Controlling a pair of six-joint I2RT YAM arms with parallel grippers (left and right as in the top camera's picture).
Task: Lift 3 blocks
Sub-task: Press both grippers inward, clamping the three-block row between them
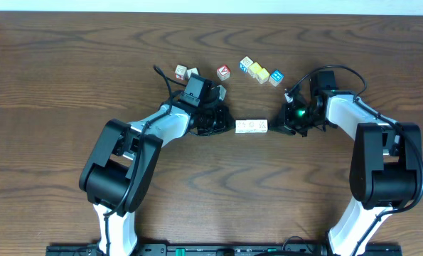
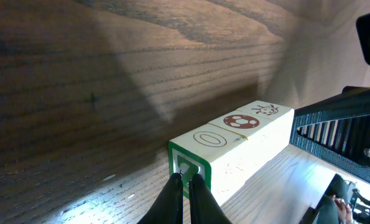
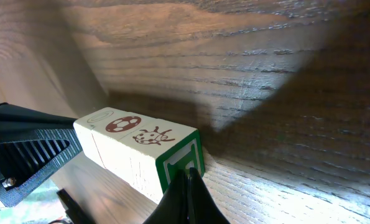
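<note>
Three cream blocks lie end to end in one row at mid-table. Their top faces show an oval, a football and a ladybird, and the end faces have green frames. My left gripper is shut, its tips pressed against the row's left end. My right gripper is shut too, its tips against the right end face. The row is squeezed between the two. Whether it rests on the wood or hangs just above it, I cannot tell.
Behind the row lie other cubes: two at the back left, a red-faced one, and a cluster with yellow and blue faces. The left arm's black cable loops near them.
</note>
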